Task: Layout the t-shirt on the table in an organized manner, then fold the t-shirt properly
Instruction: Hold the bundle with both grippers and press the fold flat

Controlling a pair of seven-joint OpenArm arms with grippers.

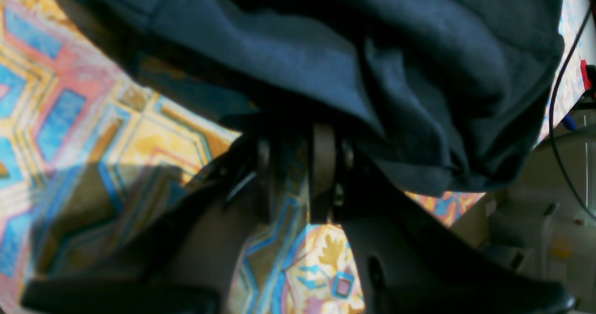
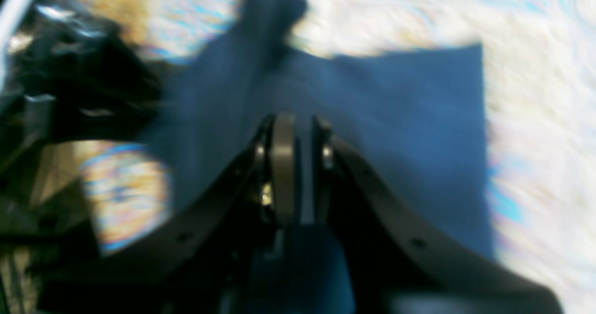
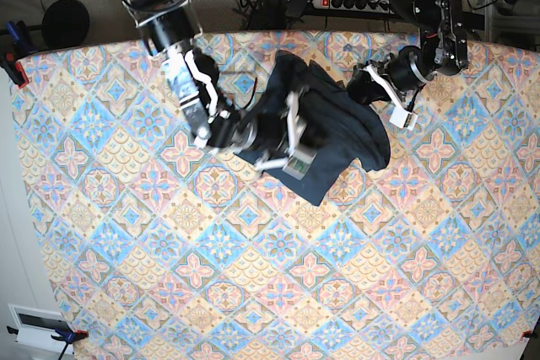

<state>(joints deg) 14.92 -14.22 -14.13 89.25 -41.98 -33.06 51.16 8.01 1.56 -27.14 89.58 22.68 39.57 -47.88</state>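
The right end effector pinches the bunched navy t-shirt (image 3: 325, 137) above the patterned table (image 3: 253, 276).

The t-shirt (image 3: 337, 137) is plain dark navy, lying between and beyond both black jaws. Beneath them, the table (image 3: 253, 292) shows blue, pink and cream diamond tiles with floral medallions.

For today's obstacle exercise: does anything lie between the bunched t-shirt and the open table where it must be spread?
Nothing visible does. The t-shirt sits bunched on the table, with bare patterned cloth all around it; only the two arms reach it.
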